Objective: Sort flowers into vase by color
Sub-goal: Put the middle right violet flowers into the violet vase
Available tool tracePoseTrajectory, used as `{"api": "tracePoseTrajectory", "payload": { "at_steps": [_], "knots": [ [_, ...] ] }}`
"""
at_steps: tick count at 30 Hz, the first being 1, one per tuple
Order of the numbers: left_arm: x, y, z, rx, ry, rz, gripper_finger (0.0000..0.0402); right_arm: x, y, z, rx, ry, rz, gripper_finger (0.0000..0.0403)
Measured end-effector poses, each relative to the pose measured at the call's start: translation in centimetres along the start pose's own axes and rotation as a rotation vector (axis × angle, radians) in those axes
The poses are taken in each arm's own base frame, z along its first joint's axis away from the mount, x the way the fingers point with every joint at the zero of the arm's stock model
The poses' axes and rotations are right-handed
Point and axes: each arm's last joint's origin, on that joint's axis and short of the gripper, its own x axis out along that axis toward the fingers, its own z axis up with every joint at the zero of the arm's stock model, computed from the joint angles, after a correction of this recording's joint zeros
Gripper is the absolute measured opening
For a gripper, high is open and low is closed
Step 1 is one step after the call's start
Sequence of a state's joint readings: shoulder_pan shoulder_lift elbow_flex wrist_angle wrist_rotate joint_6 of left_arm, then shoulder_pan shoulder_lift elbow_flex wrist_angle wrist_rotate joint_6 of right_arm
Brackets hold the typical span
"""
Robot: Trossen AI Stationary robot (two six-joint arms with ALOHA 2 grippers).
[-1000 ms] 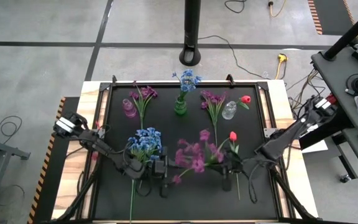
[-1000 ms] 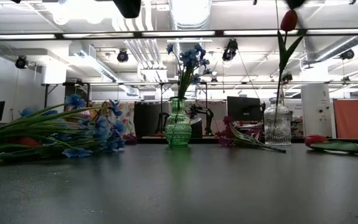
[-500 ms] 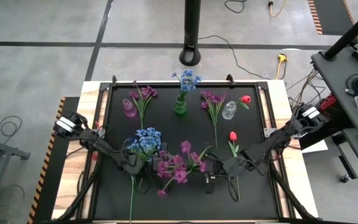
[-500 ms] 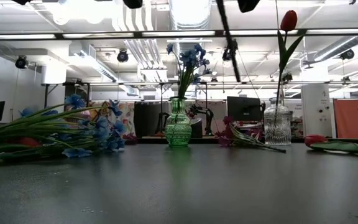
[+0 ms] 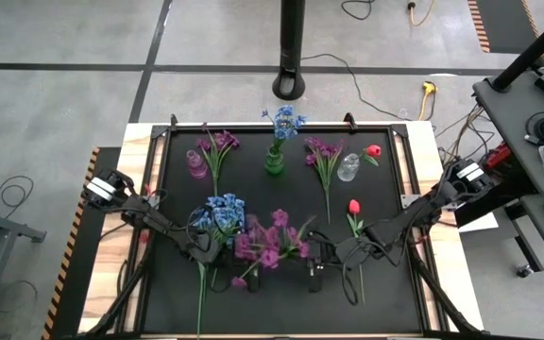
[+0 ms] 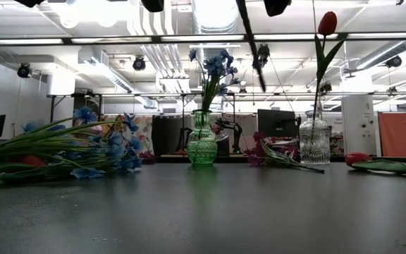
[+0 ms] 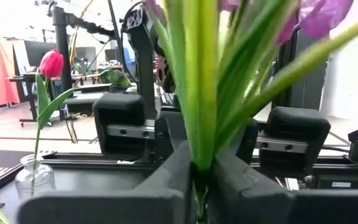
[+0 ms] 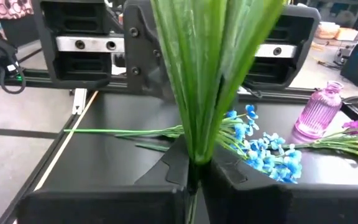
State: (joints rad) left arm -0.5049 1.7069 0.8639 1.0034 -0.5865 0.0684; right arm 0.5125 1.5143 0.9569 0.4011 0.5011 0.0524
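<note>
high view: left gripper [image 5: 250, 276] and right gripper [image 5: 313, 275] face each other near the front middle of the black table [image 5: 385, 297], purple spray [image 5: 267, 246] held up btwn them, blooms above the mat. blue spray [image 5: 220, 213] lies just left of it, stem running twd the front edge. back row: pink vase [image 5: 196, 165] w/ purple flowers beside it, green vase [image 5: 274, 161] w/ blue blooms in it, clear vase [image 5: 348, 167], red bud [image 5: 374, 150] beside it. another red bud [image 5: 354, 207] lies right of centre

low view: green vase [image 6: 201, 147] upright w/ blue stems, clear vase [image 6: 314, 144] holds a red bud [image 6: 327, 23], blue spray [image 6: 83, 152] flat at left

left wrist view: own fingers [image 7: 166, 180] closed tight on the green stems of the purple spray [image 7: 201, 81]; right gripper [image 7: 207, 140] just behind

right wrist view: own fingers [image 8: 173, 169] pinched shut on the same stem bundle [image 8: 207, 68], left gripper's body close behind; blue spray [image 8: 260, 146] and pink vase [image 8: 319, 113] on the mat beyond
</note>
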Motion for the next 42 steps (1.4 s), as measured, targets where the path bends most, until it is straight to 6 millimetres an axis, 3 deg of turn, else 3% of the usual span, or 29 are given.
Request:
{"api": "tracePoseTrajectory", "payload": {
  "at_steps": [7, 11, 21, 26, 32, 38, 42],
  "knots": [
    [0.0, 0.1, 0.0, 0.002, 0.001, 0.013, 0.0027, 0.0, 0.1, 0.4, 0.008, -0.003, 0.005, 0.013],
    [-0.1, 0.4, 0.5, 0.027, 0.01, 0.064, 0.0012, -0.3, -0.1, 1.1, -0.001, 0.015, -0.016, 0.0183],
    [-2.8, 3.1, 4.3, 0.117, 0.184, 0.327, 0.0003, -2.3, -1.6, 2.9, -0.018, 0.068, -0.163, 0.0248],
    [-5.9, 6.2, 7.1, 0.173, 0.266, 0.532, 0.0003, -3.0, -2.2, 3.5, -0.018, 0.06, -0.173, 0.026],
    [-9.4, 12.3, 10.5, 0.121, 0.283, 0.728, 0.0002, -2.6, -2.9, 3.4, -0.043, 0.07, -0.194, 0.0258],
    [-13.0, 17.8, 11.0, 0.083, 0.338, 0.952, 0.0001, -1.7, -3.8, 2.6, -0.052, 0.103, -0.226, 0.0258],
    [-14.8, 20.0, 11.1, 0.051, 0.319, 1.03, 0.0001, -1.3, -4.1, 2.2, -0.053, 0.131, -0.24, 0.0263]
  ]
}}
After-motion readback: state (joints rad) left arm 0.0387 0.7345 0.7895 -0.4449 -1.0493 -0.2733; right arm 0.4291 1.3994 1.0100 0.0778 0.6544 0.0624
